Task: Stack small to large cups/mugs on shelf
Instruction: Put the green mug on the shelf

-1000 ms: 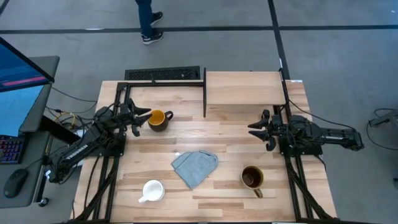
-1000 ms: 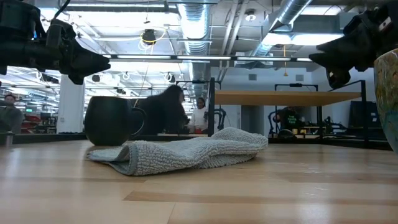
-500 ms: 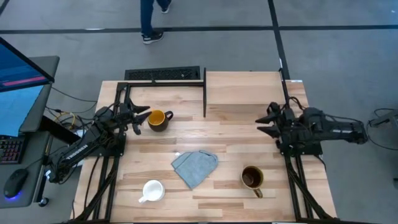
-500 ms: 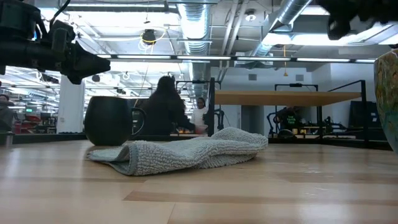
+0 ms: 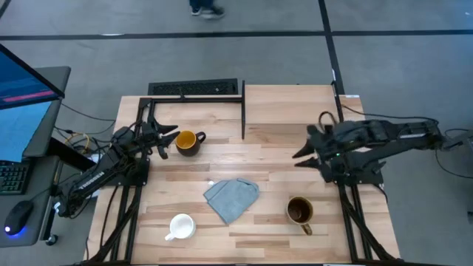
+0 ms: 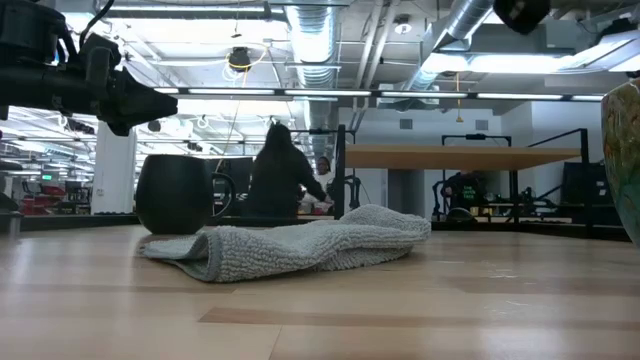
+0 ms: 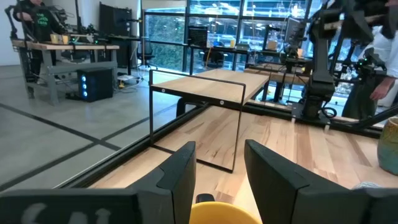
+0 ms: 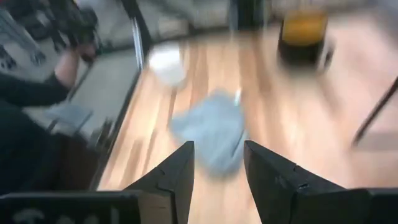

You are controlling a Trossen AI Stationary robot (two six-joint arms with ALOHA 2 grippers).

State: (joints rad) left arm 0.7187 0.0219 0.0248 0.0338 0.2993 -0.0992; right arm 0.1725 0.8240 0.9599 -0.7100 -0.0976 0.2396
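Observation:
Three mugs stand on their bases on the tabletop: a dark mug with a yellow inside [image 5: 189, 142] at the far left, a white mug [image 5: 181, 227] at the near left, and an olive mug [image 5: 300, 211] at the near right. The shelf [image 5: 290, 105] stands at the far right, with its black upright [image 5: 243, 111] along its left edge. My left gripper [image 5: 171, 140] is open, level, just left of the dark mug, whose yellow rim [image 7: 217, 214] shows below the fingers. My right gripper [image 5: 303, 146] is open, raised above the table's right side and tipped downward.
A grey-blue cloth [image 5: 231, 198] lies crumpled mid-table between the mugs. A black grille [image 5: 195, 88] lies at the far left edge. A person walks on the floor beyond the table [image 5: 205, 9]. Bare wood lies in front of the shelf.
My right gripper has risen well above the table and tipped from level to pointing down toward the cloth, leaving the top of the low view. It stays open. My left gripper and the mugs have kept still.

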